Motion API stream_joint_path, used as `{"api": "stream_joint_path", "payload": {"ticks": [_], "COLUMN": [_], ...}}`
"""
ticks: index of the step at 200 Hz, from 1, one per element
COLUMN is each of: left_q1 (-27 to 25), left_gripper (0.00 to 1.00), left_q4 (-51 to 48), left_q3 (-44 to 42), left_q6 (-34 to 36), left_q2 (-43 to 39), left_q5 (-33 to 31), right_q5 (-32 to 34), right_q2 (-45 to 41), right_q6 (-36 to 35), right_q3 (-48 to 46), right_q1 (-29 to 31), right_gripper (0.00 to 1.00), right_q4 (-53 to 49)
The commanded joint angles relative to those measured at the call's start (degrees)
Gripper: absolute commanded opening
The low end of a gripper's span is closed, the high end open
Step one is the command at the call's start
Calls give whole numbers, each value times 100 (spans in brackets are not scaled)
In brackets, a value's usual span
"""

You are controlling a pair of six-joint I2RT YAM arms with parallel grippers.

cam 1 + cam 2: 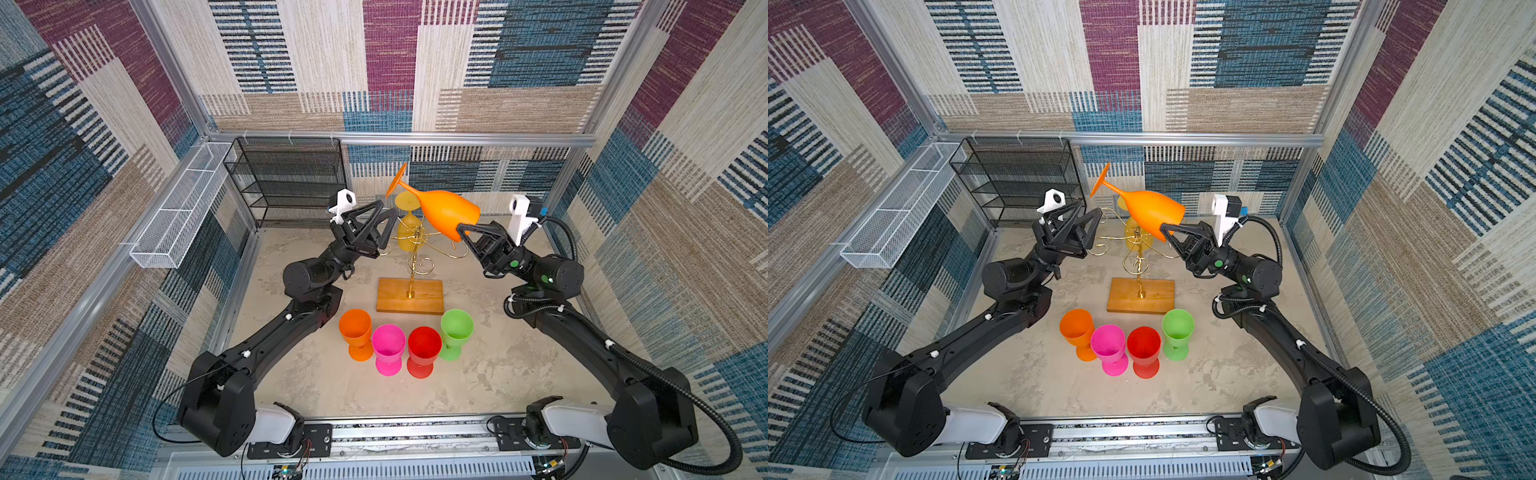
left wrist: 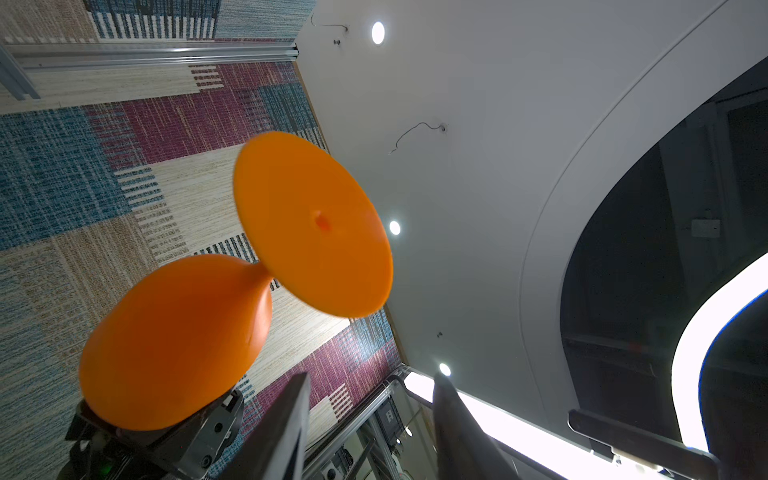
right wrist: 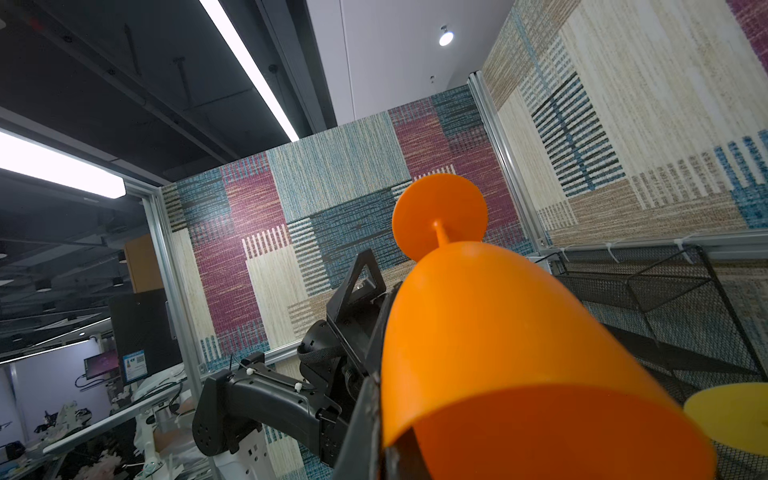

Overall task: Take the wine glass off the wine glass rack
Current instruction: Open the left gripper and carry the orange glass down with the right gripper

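Observation:
The orange wine glass [image 1: 446, 212] [image 1: 1150, 208] hangs tilted in the air above the wine glass rack [image 1: 413, 257] [image 1: 1139, 266], its foot pointing up to the left. My right gripper [image 1: 459, 230] [image 1: 1163, 228] [image 3: 384, 436] is shut on the rim of its bowl [image 3: 498, 332]. My left gripper [image 1: 388, 208] [image 1: 1091, 206] [image 2: 372, 386] stands open just left of the glass [image 2: 174, 340], with nothing between its fingers. A yellow wine glass [image 1: 409, 237] [image 1: 1136, 245] hangs upside down on the gold wire rack, whose wooden base [image 1: 409, 295] rests on the table.
An orange cup [image 1: 355, 332], a pink cup [image 1: 388, 345], a red cup [image 1: 424, 347] and a green cup [image 1: 456, 330] stand in a row in front of the base. A black mesh shelf [image 1: 291, 183] stands at the back left, and a white mesh basket [image 1: 178, 208] hangs on the left wall.

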Motion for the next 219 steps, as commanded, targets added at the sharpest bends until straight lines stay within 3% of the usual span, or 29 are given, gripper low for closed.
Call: {"api": "stream_joint_path", "payload": {"ticks": [1, 29, 50, 73, 126, 141, 183, 219], "left_q1": [-7, -12, -8, -12, 3, 1, 19, 75], "left_gripper": [51, 52, 52, 52, 52, 52, 52, 52], "left_q4": [206, 207, 205, 205, 206, 205, 206, 206], "left_q3": [-8, 78, 145, 235, 243, 221, 190, 92], "left_q6": [296, 521, 624, 669, 656, 665, 674, 698], "left_q2": [-66, -84, -58, 27, 176, 180, 172, 99], "left_q5": [80, 261, 344, 578, 651, 669, 743, 835], "right_q5": [576, 1658, 2997, 4487, 6185, 6241, 5053, 4678], "right_q2": [-418, -1104, -1402, -1313, -1472, -1374, -1249, -978], "right_q6": [-666, -1980, -2781, -3193, -3557, -3620, -3670, -3749], "right_q3": [138, 842, 1737, 2773, 3402, 3419, 2414, 1857], "right_q1": [-9, -4, -9, -5, -2, -9, -8, -2], "right_gripper": [0, 0, 0, 0, 0, 0, 0, 0], "right_q4": [-1320, -4068, -6262, -8597, -10995, -11479, -11672, -11772]}}
